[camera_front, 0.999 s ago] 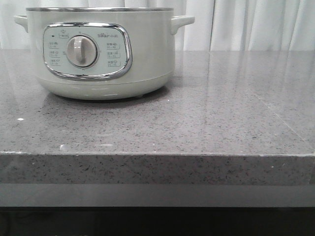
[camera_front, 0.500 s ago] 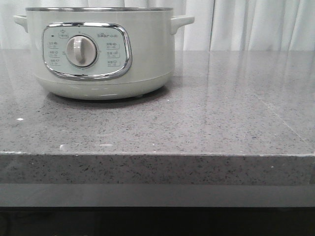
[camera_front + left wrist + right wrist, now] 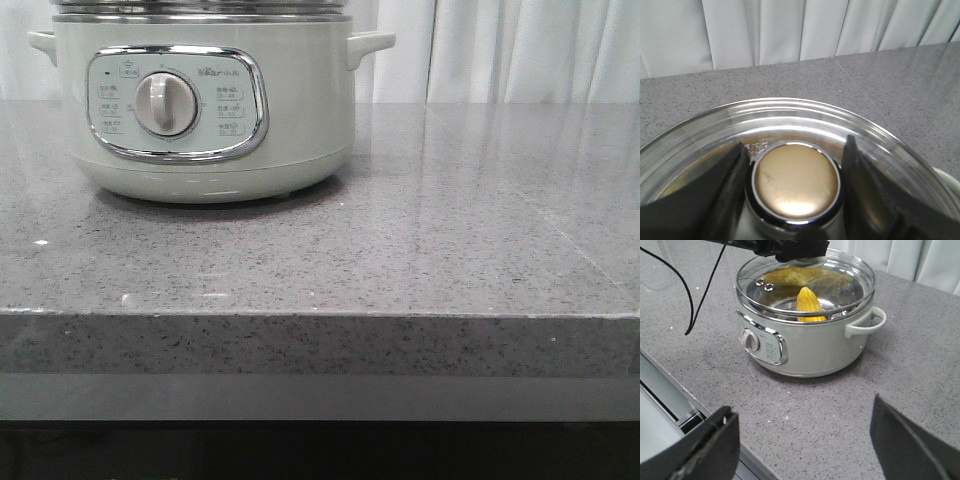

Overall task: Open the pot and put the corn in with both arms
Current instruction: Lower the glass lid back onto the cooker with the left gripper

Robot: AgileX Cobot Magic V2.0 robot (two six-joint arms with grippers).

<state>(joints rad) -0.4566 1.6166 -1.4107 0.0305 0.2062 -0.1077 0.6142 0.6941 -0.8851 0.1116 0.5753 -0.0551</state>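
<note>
The pale grey-green pot [image 3: 300, 110] stands on the counter's left, its knob panel facing me. In the right wrist view the pot [image 3: 815, 350] holds the yellow corn [image 3: 810, 302], which leans upright inside and shows through the glass lid [image 3: 845, 277]. The lid sits at the pot's steel rim; I cannot tell if it rests on it. Its edge shows in the front view [image 3: 200, 8]. My left gripper [image 3: 794, 150] is shut on the lid's round metal knob [image 3: 796, 181], one finger on each side; it also shows in the right wrist view [image 3: 792, 249]. My right gripper [image 3: 803, 407] is open and empty, above the counter in front of the pot.
The grey speckled counter [image 3: 450, 230] stretches to the right of the pot, with its front edge [image 3: 320, 318] near me. White curtains [image 3: 520, 50] hang behind. A black cable [image 3: 700, 295] hangs beside the pot on its panel side.
The glass lid's edge has come down into the front view at the pot's rim; earlier only the bare steel rim showed there. The pot has not moved.
</note>
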